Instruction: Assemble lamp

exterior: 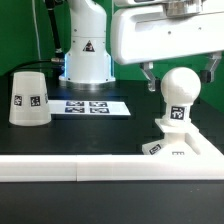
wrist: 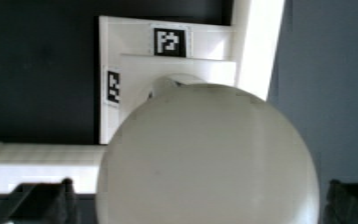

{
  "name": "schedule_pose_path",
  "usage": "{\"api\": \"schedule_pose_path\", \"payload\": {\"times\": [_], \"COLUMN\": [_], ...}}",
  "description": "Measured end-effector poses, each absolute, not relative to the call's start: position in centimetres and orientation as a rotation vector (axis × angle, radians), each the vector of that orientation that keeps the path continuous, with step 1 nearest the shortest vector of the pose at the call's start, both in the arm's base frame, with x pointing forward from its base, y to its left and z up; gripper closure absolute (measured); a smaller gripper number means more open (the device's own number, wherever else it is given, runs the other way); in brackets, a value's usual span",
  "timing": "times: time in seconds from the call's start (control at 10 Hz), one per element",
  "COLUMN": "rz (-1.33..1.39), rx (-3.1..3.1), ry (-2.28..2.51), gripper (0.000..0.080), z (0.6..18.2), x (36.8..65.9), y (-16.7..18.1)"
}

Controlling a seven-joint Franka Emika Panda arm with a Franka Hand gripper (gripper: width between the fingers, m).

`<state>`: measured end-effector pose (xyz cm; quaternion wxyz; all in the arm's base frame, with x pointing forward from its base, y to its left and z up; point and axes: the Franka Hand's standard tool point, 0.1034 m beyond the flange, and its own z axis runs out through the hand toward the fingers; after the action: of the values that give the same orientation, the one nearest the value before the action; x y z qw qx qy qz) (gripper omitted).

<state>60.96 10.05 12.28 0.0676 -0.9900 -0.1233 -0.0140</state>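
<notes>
The ball-shaped bulb (exterior: 179, 92) stands upright with its neck in the flat angular base block (exterior: 183, 148), at the exterior view's right. My gripper (exterior: 179, 78) hangs over it, open, with one finger on each side of the ball and not touching it. In the wrist view the bulb (wrist: 202, 150) fills the middle. The dark fingertips (wrist: 43, 203) show at both lower corners, apart from it, and the base (wrist: 172, 62) with its markers lies beyond. The tapered shade (exterior: 28, 98) stands wide end down at the exterior view's left, far from the gripper.
The marker board (exterior: 92, 105) lies flat between shade and base. The white robot column (exterior: 85, 45) with a triangle sticker stands behind it. A long white ledge (exterior: 60, 170) runs along the front of the black table.
</notes>
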Motion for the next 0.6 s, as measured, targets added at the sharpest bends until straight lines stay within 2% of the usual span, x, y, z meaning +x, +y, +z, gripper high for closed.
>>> {"api": "schedule_pose_path", "payload": {"times": [0.6], "rz": [-0.065], "rx": [-2.860], "ry": [-1.092], "gripper": [0.0101], "z": [12.10], "x": [61.46], "y": [9.63]}}
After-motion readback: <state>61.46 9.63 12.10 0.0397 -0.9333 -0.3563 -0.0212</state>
